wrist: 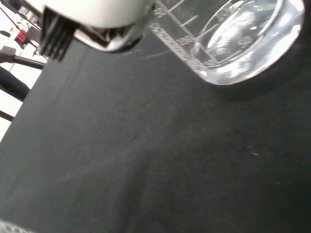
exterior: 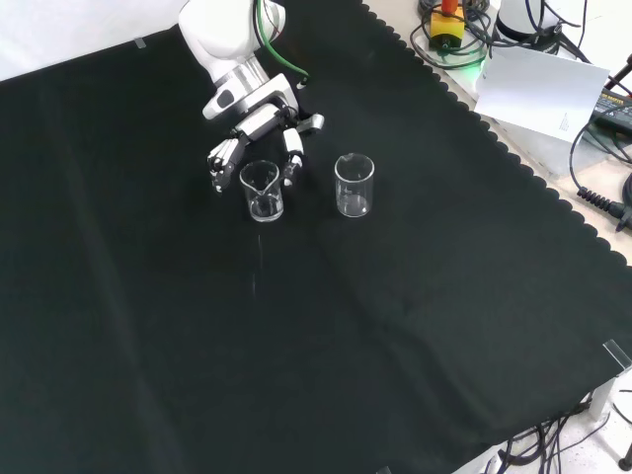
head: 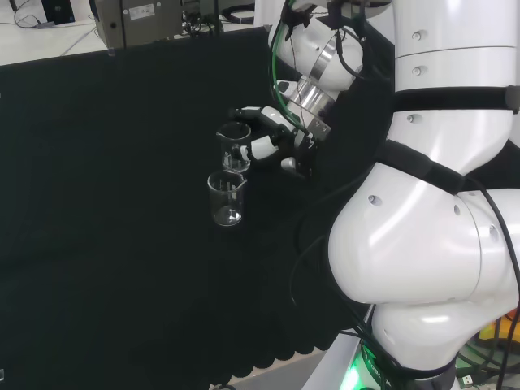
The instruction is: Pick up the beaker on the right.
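Your hand (exterior: pixel 259 133) cups half-curled fingers around the upright beaker (exterior: pixel 262 191) just in front of it, not yet clamped, while the other beaker (exterior: pixel 355 185) stands apart.

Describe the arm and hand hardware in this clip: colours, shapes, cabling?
The arm has glossy white, rounded links with black bands at the joints. A silver metal collar joins the wrist to the hand, which is black and white with slim segmented fingers. Green and black cables run along the wrist.
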Motion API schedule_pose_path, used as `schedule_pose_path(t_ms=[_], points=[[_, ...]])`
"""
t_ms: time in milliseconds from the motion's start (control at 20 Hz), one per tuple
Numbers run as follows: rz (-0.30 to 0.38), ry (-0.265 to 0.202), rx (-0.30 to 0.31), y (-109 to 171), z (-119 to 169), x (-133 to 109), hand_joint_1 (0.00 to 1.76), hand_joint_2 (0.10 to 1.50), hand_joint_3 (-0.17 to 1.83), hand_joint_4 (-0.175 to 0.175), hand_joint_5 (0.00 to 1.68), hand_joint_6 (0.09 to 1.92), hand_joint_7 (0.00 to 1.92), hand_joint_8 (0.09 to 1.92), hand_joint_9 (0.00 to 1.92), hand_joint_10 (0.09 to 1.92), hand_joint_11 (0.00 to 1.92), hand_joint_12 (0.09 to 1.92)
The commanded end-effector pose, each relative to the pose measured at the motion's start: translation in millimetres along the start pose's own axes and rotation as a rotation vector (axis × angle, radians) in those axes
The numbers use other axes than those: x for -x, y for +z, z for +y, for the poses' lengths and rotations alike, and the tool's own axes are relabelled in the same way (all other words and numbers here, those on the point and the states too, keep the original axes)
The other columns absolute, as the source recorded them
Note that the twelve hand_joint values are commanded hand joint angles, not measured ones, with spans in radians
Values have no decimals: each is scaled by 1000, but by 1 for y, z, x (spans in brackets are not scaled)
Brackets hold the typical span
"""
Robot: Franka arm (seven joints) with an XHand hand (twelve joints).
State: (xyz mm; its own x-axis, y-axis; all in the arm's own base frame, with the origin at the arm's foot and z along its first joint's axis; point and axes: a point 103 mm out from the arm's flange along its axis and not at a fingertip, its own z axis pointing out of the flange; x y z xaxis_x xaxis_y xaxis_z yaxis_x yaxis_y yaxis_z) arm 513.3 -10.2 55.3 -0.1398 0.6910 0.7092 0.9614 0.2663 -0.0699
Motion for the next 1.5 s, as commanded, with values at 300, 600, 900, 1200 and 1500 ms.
schedule_pose_path(t_ms=[300, 600, 900, 1200, 1500], points=[[93, -17, 42, 19, 9, -9, 1025, 491, 740, -26, 494, 87, 257, 723, 354, 650, 0, 1377], [121, 1, 78, 19, 11, -5, 1029, 489, 744, -26, 538, 87, 283, 732, 381, 652, 0, 1378], [140, 14, 86, 21, 14, -5, 1037, 498, 745, -25, 464, 911, 362, 766, 488, 614, 41, 1384], [142, 40, 63, 26, 15, 2, 1045, 498, 750, -26, 476, 1072, 396, 795, 529, 627, 66, 1389], [119, 56, 139, 20, 16, -2, 1000, 608, 719, -21, 625, 1010, 483, 806, 601, 642, 188, 1356]])
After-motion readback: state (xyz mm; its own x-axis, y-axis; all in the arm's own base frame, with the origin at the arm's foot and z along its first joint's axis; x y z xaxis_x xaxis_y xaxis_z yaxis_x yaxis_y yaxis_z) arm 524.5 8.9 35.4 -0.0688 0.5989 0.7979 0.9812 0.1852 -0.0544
